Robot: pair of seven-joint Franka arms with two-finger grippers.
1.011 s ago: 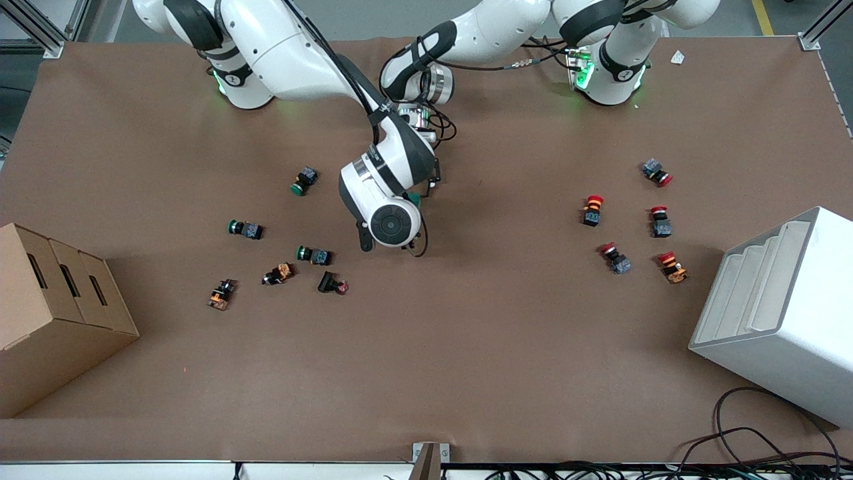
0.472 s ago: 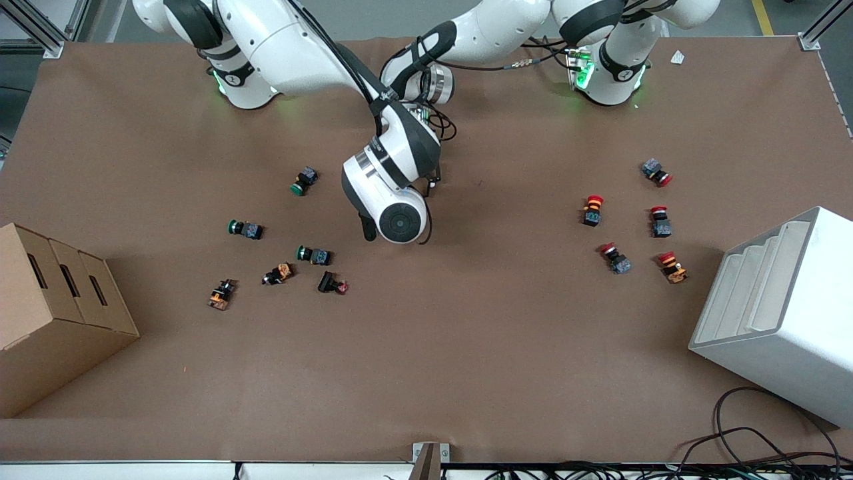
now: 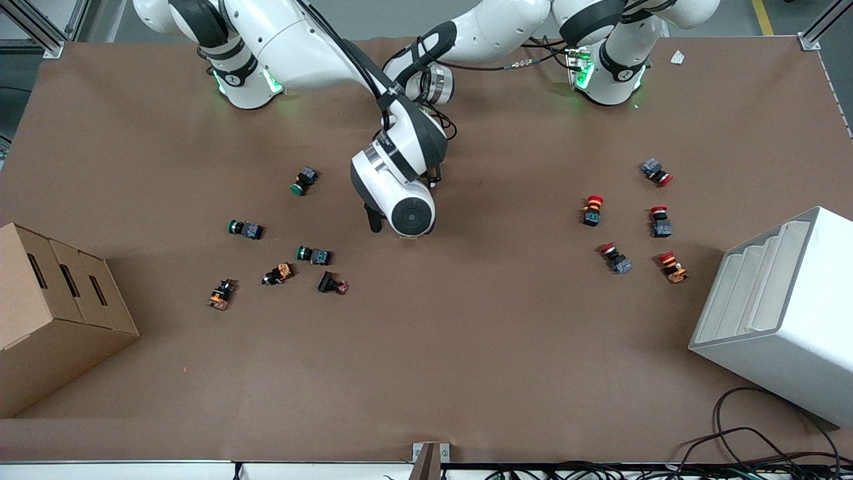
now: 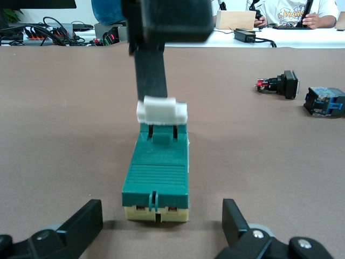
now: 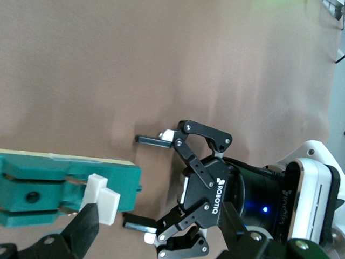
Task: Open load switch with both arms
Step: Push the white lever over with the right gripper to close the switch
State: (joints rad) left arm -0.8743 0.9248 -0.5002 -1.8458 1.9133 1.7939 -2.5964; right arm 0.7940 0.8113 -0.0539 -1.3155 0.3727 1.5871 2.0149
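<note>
Dark-green load switch (image 4: 156, 178) lies on the surface mid-table. Left end effector (image 4: 161, 229) straddles its base end, fingers spread, gripping nothing. Right end effector (image 5: 81, 229) hovers open near the white lever (image 4: 161, 110). Next: left clamps body; right pulls lever.

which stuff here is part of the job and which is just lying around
Job: load switch, right gripper at its white lever, open left gripper at its other end.
Lying about: scattered push-buttons, cardboard box, white bin.
</note>
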